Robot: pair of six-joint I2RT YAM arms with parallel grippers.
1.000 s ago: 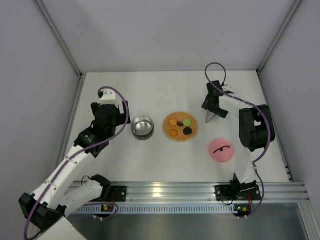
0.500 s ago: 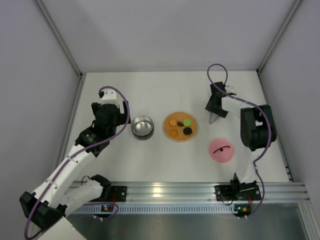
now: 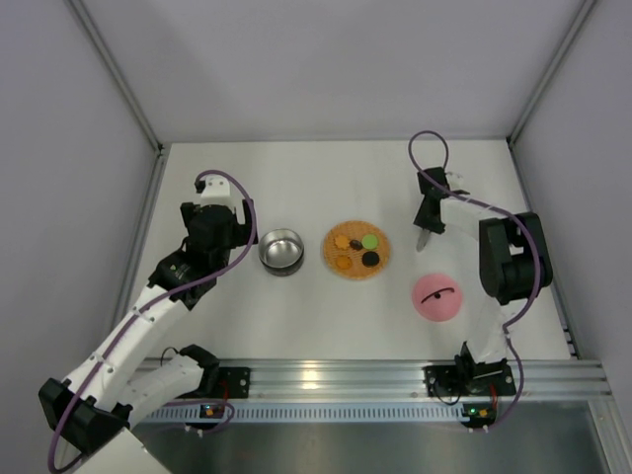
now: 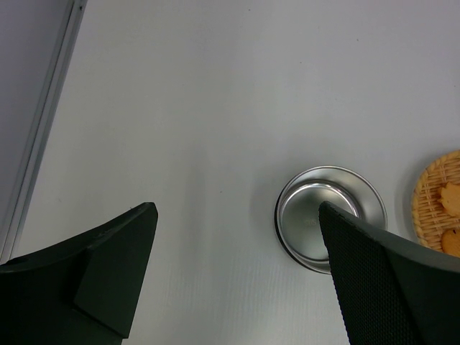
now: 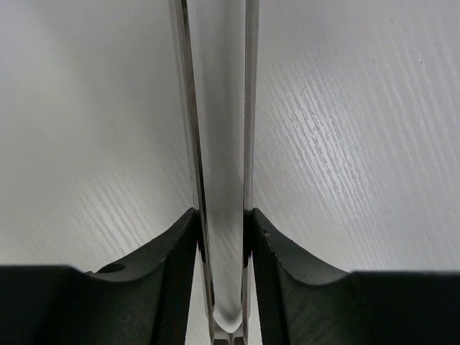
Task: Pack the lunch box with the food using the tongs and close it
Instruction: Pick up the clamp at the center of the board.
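Observation:
The lunch box, a small shiny steel bowl (image 3: 281, 250), stands left of centre; its pink lid (image 3: 437, 296) with a black handle lies apart at the right. The food (image 3: 357, 251), small round orange, green and dark pieces, rests on an orange woven disc (image 3: 336, 263). My right gripper (image 3: 427, 219) (image 5: 221, 212) is shut on the thin silver tongs (image 3: 422, 238) (image 5: 250, 86), squeezing both arms together low over the table. My left gripper (image 3: 237, 235) (image 4: 236, 208) hangs open just left of the bowl (image 4: 330, 215), holding nothing.
White walls enclose the table on the left, back and right. A metal rail (image 3: 375, 375) with the arm bases runs along the near edge. The orange disc's edge (image 4: 438, 201) shows at the right of the left wrist view.
My right gripper has closed further on the tongs, pressing their arms together, and has shifted slightly right. The left arm has not moved.

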